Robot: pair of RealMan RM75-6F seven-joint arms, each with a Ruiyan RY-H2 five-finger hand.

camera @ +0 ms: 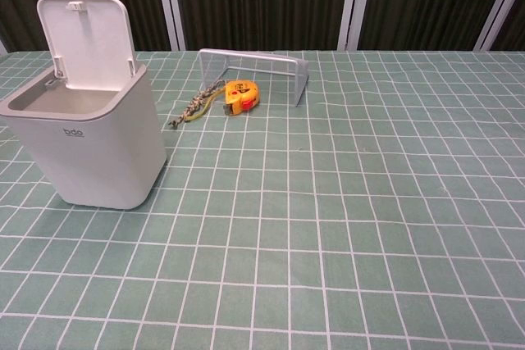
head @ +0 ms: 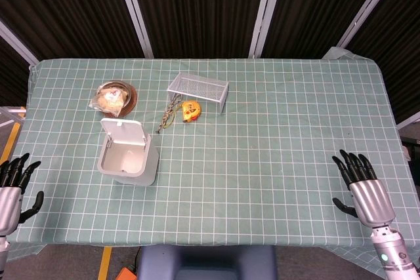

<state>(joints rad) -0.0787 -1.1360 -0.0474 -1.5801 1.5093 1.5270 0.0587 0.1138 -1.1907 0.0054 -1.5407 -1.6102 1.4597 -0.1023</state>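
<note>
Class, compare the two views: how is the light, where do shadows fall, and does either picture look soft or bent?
Head view: even overhead light, faint shadow beside the white bin, straight grid lines on the tablecloth, hands sharp. Chest view: soft shadow right of the bin's base, the tape measure crisp, no glare.

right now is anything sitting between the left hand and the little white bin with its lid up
Nothing visible does. The left hand is open at the table's near left edge, and only bare checked tablecloth lies between it and the white bin. The tape measure and wire basket lie beyond the bin.
</note>
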